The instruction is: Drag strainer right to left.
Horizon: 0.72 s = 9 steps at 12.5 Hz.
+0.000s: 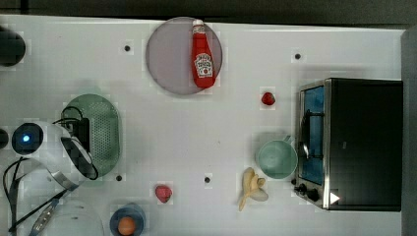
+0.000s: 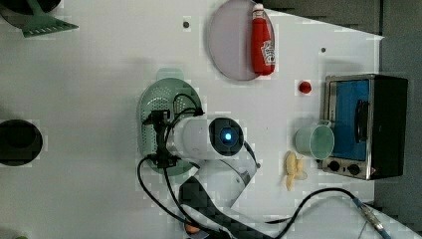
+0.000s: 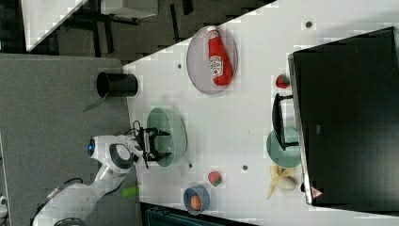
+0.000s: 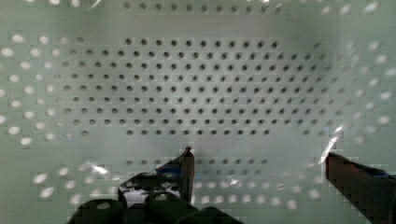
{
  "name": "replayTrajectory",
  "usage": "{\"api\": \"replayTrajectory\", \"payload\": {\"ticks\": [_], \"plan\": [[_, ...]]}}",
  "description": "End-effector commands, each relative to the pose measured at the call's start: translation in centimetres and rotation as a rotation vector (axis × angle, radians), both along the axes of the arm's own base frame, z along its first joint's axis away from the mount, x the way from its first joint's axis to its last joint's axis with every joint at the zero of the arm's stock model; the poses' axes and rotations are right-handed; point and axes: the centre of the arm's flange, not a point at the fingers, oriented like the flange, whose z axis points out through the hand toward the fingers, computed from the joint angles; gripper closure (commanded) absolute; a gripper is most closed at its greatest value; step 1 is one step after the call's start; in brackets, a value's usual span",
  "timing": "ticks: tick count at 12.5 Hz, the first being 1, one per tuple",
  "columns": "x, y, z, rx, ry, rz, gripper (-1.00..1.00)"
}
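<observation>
The strainer [image 1: 105, 132] is a pale mint-green oval colander dotted with small holes, lying at the top view's left on the white table. My gripper [image 1: 81, 132] hangs over the strainer's half nearest the top view's left. In the wrist view the perforated floor of the strainer [image 4: 196, 84] lies close below, and the gripper [image 4: 259, 161] stands open with its two dark fingertips [image 4: 187, 161] wide apart down inside the bowl. In the right view the gripper [image 3: 157, 143] reaches into the strainer [image 3: 175, 129], and in the left view the gripper [image 2: 160, 137] sits over the strainer [image 2: 164, 97].
A greyish-lilac plate [image 1: 169, 59] carries a red ketchup bottle [image 1: 203, 56] at the back. A mint cup [image 1: 277, 158], a banana [image 1: 252, 187] and a toaster oven [image 1: 354, 142] stand at the top view's right. A strawberry [image 1: 163, 192] and a blue bowl [image 1: 127, 222] lie near the front.
</observation>
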Motion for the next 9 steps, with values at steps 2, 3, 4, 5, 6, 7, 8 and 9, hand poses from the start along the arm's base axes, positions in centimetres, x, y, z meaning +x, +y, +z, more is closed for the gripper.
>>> {"api": "replayTrajectory", "payload": {"ticks": [2,3,4,5,6,7,8,9], "plan": [[5.2,-4.8,13.9,-0.014,-0.055,0.192,-1.00],[5.7,-6.5,16.8,-0.024,-0.054,0.252,-1.00],[6.1,-8.5,19.7,-0.035,-0.051,0.298,-1.00],[6.5,-10.8,22.6,-0.042,-0.053,0.326,-1.00],[6.9,-13.2,25.5,-0.046,-0.060,0.336,-1.00],[7.2,-15.7,28.2,-0.046,-0.076,0.329,-1.00],[7.4,-18.4,30.8,-0.044,-0.089,0.323,-1.00],[7.4,-21.3,33.0,-0.042,-0.091,0.336,-1.00]]}}
